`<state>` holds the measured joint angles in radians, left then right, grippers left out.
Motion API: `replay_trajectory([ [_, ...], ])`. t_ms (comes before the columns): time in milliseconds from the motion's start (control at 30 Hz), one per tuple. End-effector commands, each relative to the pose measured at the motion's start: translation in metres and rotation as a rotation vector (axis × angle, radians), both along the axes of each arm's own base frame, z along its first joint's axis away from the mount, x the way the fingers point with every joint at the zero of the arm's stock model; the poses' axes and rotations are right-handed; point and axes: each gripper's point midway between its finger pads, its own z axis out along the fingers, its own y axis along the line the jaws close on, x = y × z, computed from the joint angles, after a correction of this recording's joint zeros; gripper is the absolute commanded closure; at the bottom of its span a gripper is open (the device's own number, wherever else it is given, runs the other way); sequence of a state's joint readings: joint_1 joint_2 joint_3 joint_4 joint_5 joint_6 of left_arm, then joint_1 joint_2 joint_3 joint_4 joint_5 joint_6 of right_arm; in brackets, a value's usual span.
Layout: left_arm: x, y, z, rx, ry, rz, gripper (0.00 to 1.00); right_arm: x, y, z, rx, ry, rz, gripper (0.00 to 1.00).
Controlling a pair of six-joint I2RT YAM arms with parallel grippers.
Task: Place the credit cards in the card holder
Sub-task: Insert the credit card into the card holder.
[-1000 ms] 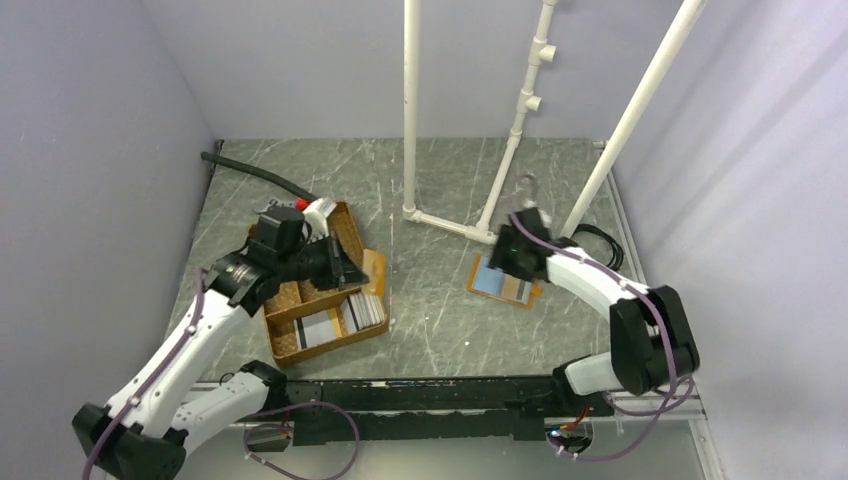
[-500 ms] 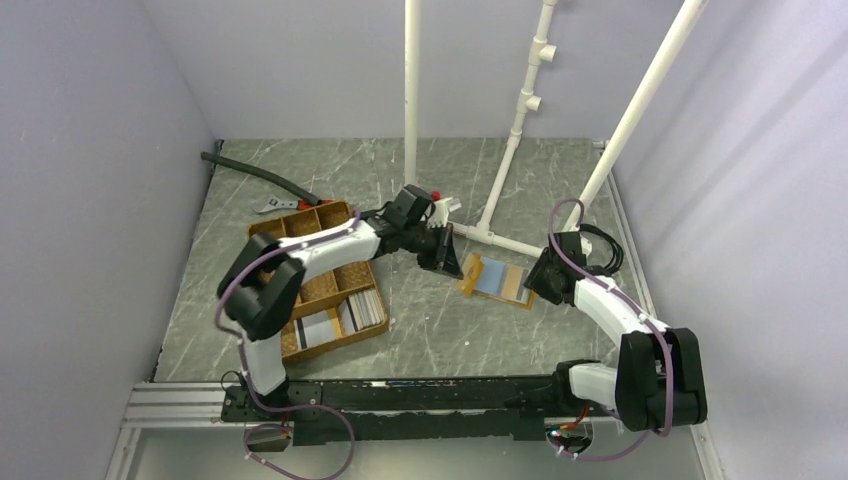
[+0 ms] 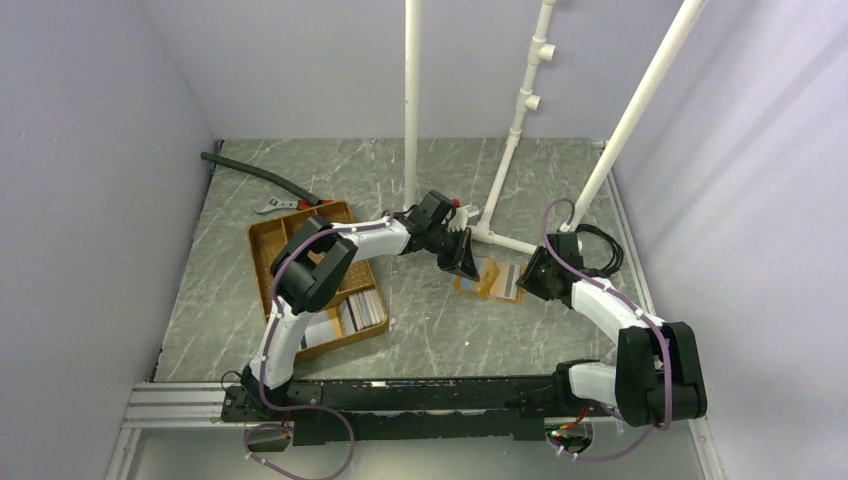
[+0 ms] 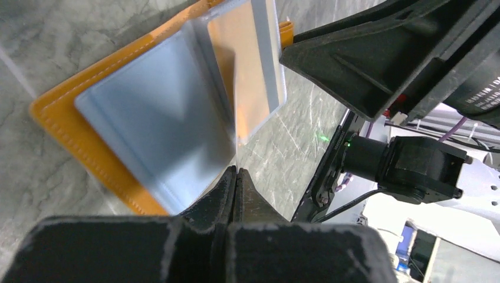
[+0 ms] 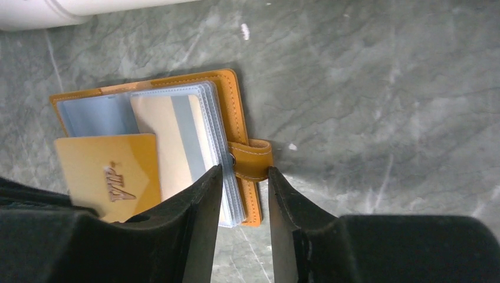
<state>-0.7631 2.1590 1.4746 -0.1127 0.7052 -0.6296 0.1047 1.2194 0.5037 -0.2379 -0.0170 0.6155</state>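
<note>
The orange card holder [image 3: 503, 291] lies open on the table, its clear sleeves [image 4: 153, 112] fanned out. One sleeve holds a tan credit card [image 5: 171, 138] with a grey stripe. My left gripper [image 3: 467, 262] reaches in from the left, jaws shut [image 4: 236, 170] on a gold VIP credit card [image 5: 109, 177] that it holds over the holder's left part. My right gripper [image 3: 530, 274] is at the holder's right edge [image 5: 229, 82]. It is open [image 5: 244, 170]: one finger is over the sleeves, the other is outside the snap tab [image 5: 252, 160], which lies between the tips.
A brown woven divided tray [image 3: 268, 238] with more cards [image 3: 345, 315] stands to the left. White pipe posts [image 3: 410, 100] and their base [image 3: 505, 242] rise just behind the holder. A black hose [image 3: 250, 172] lies at the back left, and a black cable [image 3: 600, 248] at the right.
My left arm has swung from the tray across to the holder, jaws shut all the while. My right gripper has drawn back to the holder's right edge and its jaws have narrowed.
</note>
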Motion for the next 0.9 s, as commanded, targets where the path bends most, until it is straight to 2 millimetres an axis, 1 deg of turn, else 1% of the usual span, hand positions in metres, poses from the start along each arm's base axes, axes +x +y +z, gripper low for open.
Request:
replay_trajectory([
  [0, -0.003, -0.014, 0.014, -0.082, 0.027, -0.049, 1.00, -0.009, 0.013, -0.011, 0.006, 0.039, 0.096, 0.65],
  [100, -0.002, -0.012, 0.007, -0.054, 0.059, -0.029, 1.00, -0.009, 0.013, -0.010, 0.004, 0.034, 0.097, 0.65],
  [167, 0.001, -0.008, 0.005, -0.044, 0.064, -0.004, 1.00, -0.009, 0.013, -0.010, 0.002, 0.035, 0.099, 0.65],
  [333, 0.000, 0.003, 0.019, -0.093, 0.063, 0.031, 1.00, -0.009, 0.014, -0.010, 0.002, 0.033, 0.103, 0.65],
  [467, -0.001, 0.006, 0.023, -0.134, 0.106, 0.041, 1.00, -0.009, 0.014, -0.010, 0.002, 0.034, 0.106, 0.65],
  [600, 0.001, 0.007, 0.016, -0.114, 0.137, 0.052, 1.00, -0.009, 0.015, -0.010, 0.003, 0.031, 0.111, 0.66],
  [733, 0.008, 0.017, 0.012, -0.106, 0.157, 0.110, 1.00, -0.009, 0.015, -0.010, 0.003, 0.032, 0.114, 0.66],
  [867, 0.006, 0.019, 0.008, -0.093, 0.193, 0.101, 1.00, -0.009, 0.016, -0.010, 0.002, 0.032, 0.116, 0.66],
])
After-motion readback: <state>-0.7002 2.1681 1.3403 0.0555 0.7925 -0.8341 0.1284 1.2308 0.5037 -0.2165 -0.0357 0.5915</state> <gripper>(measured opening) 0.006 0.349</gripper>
